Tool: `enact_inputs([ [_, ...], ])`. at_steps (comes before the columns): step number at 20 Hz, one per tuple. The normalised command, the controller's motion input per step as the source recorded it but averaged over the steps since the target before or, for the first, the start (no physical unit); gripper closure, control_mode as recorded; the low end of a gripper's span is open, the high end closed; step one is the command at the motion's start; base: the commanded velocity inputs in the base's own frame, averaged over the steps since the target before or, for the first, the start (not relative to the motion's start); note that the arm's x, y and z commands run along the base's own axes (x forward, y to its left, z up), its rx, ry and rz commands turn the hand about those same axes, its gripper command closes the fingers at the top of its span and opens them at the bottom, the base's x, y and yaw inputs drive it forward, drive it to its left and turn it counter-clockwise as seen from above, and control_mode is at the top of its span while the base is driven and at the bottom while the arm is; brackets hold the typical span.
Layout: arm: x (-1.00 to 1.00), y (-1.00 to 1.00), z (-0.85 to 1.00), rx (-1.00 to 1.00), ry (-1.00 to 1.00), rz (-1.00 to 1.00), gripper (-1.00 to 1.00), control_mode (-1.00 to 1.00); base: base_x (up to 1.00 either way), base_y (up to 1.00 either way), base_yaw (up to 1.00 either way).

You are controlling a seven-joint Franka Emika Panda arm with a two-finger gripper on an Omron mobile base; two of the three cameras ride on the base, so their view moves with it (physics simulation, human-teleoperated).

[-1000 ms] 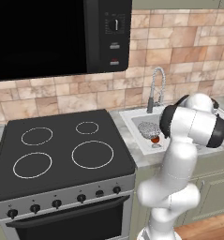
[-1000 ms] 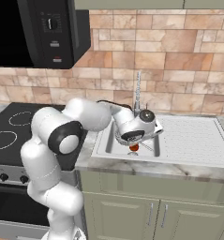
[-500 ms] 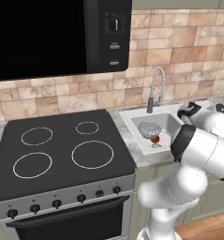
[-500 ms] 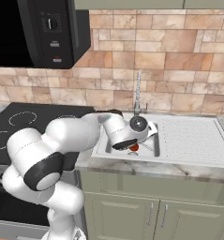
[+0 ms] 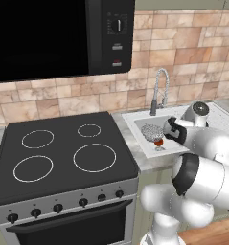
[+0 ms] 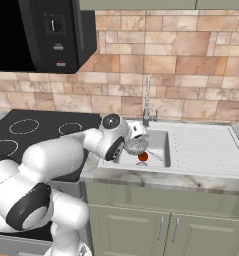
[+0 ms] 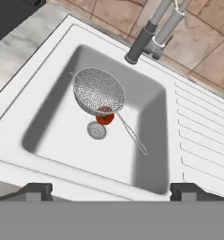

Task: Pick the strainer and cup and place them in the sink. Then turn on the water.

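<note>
The arm bends low over the front rim of the sink (image 7: 48,70), its hand pointing down into the basin. The fingers (image 7: 36,190) are wide apart and hold nothing. The strainer (image 7: 98,91) lies tilted in the basin, near the faucet (image 7: 151,33). It partly hides a small red ball (image 7: 105,119), just beside the drain (image 7: 97,130).

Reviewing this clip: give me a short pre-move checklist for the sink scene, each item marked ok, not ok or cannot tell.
1. Strainer inside the sink: ok.
2. Green cup inside the sink: not ok, none seen in the basin.
3. Gripper open and holding nothing: ok.
4. Small red ball beside the drain, under the strainer's edge: ok.
5. Water running from the faucet: not ok, no stream visible.
6. Faucet lever position: cannot tell.
</note>
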Motion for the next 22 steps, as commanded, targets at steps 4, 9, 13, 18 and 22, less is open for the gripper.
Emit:
enact_inputs([
  [4,-0.07,0.58,0.33,-0.07,0.22,-0.23,-1.0,-1.0,0.0,0.0,0.0],
  [9,-0.1,0.35,0.43,0.0,0.22,-0.23,-1.0,-1.0,0.0,0.0,0.0],
  [13,0.0,0.18,0.38,0.06,0.2,-0.26,-1.0,-1.0,0.0,0.0,0.0],
  [18,0.0,0.12,0.18,0.16,0.13,-0.28,-1.0,-1.0,0.0,0.0,0.0],
  [22,-0.06,0.17,0.08,0.18,0.05,-0.23,-1.0,-1.0,0.0,0.0,0.0],
])
